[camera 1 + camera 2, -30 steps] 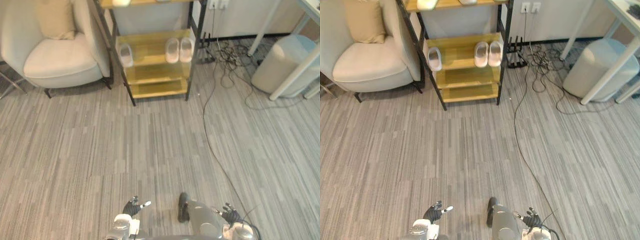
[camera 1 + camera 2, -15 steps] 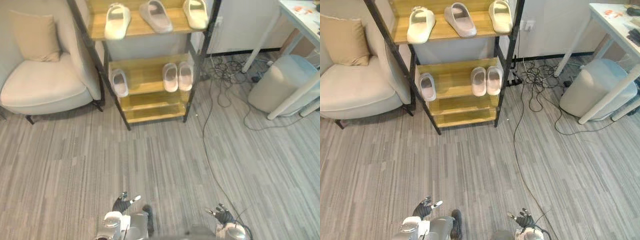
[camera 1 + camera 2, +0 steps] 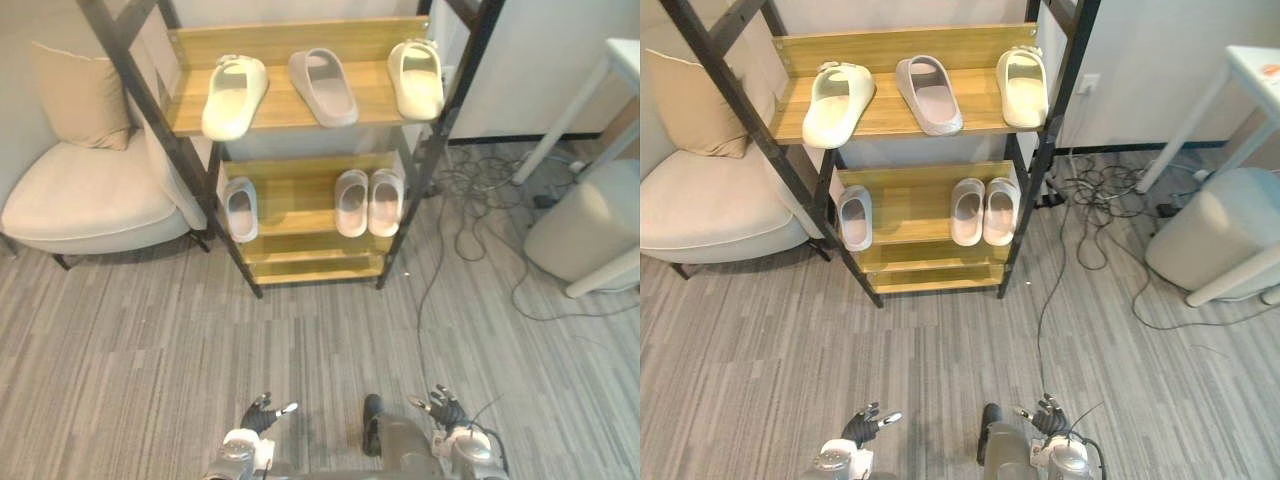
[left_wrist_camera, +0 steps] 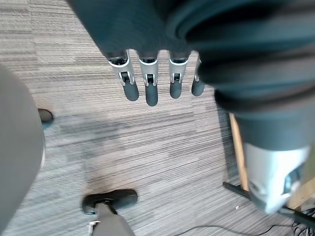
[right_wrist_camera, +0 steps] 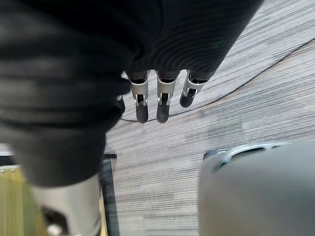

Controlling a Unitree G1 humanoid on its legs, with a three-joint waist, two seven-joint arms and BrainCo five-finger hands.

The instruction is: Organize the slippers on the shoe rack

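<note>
A black-framed shoe rack (image 3: 300, 245) with wooden shelves stands ahead on the grey floor. On its upper shelf lie a pale cream slipper (image 3: 234, 95) at the left, a grey-pink slipper (image 3: 323, 87) in the middle and another cream slipper (image 3: 416, 78) at the right. The shelf below carries a single light slipper (image 3: 240, 208) at its left end and a pair (image 3: 368, 201) side by side at the right. My left hand (image 3: 262, 413) and right hand (image 3: 443, 408) hang low, far from the rack. Their fingers (image 4: 147, 83) (image 5: 162, 98) are straight and hold nothing.
A beige armchair (image 3: 80, 200) with a tan cushion (image 3: 78, 95) stands left of the rack. To the right are a grey pouf (image 3: 590, 225), a white table leg (image 3: 560, 110), and tangled cables (image 3: 470, 185); one cable (image 3: 420, 300) trails over the floor towards me.
The camera has moved, so the rack looks nearer and its upper shelf shows in full. The slippers lie as before. Both hands stay low and open.
</note>
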